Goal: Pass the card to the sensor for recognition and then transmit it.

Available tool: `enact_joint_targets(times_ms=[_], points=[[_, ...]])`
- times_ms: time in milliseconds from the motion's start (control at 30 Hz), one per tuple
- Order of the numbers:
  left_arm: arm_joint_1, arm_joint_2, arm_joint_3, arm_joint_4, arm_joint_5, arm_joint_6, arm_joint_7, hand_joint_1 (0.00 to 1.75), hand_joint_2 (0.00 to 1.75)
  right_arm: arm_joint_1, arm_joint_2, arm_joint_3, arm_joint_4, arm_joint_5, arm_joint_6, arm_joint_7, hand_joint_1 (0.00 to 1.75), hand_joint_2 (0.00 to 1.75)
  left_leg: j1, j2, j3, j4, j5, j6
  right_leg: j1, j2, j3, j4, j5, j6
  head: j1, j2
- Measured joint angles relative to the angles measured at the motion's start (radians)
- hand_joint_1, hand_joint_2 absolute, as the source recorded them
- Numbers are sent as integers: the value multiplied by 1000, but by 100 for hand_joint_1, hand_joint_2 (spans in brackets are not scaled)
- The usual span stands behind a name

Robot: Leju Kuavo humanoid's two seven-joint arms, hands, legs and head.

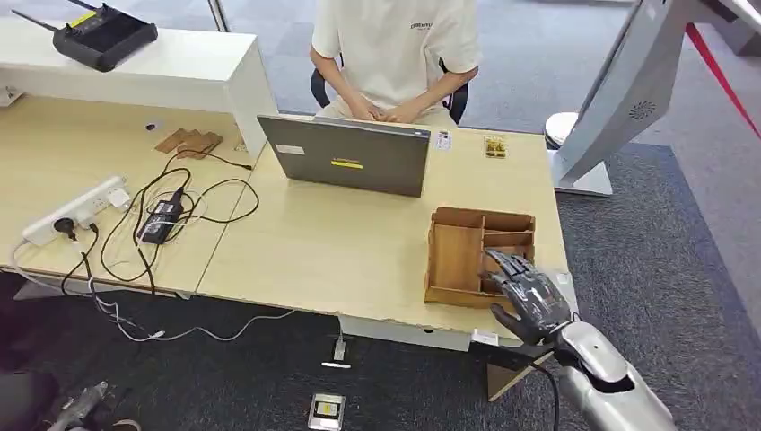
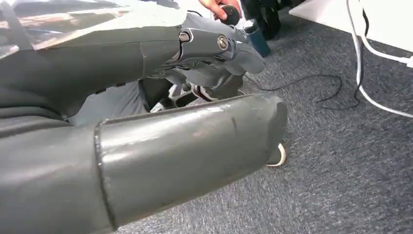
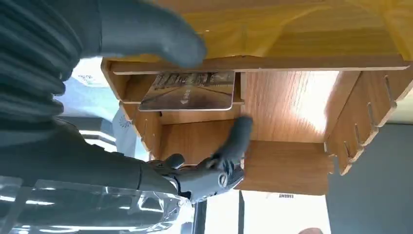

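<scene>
A wooden organiser box (image 1: 459,256) stands at the desk's near right corner. In the right wrist view a card (image 3: 190,91) with a brownish picture lies in one of the small compartments of the box (image 3: 287,107). My right hand (image 1: 528,294) hovers over the box's near right part, with nothing in it. Its thumb (image 3: 151,34) and a dark finger (image 3: 236,139) sit on either side of the card without touching it. My left hand (image 2: 195,97) hangs low over the grey carpet and holds nothing.
A grey laptop (image 1: 348,154) stands mid-desk with a seated person (image 1: 395,49) behind it. A small yellow device (image 1: 494,145) and a white tag (image 1: 442,139) lie beside the laptop. On the left are a power strip (image 1: 76,211) and cables. A white kiosk stand (image 1: 619,99) rises at the right.
</scene>
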Motion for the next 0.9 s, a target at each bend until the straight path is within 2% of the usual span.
enact_joint_targets(times_ms=[267,667,767,900], points=[[0,0,0,0,-2,0,-4,0,0,-4,2,-7,0,-15,21,0,175,175,0,0,0,0,0,0,0,0,0,0,0,0,0,0],[-3,0,0,-1,-17,2,0,0,0,-1,3,-9,6,-13,5,0,175,175,0,0,0,0,0,0,0,0,0,0,0,0,0,0],[-7,-1,0,-2,-22,2,6,0,0,0,3,-15,5,-20,-8,4,175,175,0,0,0,0,0,0,0,0,0,0,0,0,0,0],[-10,-1,0,-3,-29,2,6,0,0,-4,3,-35,-11,-44,-61,12,175,175,0,0,0,0,0,0,0,0,0,0,0,0,0,0]])
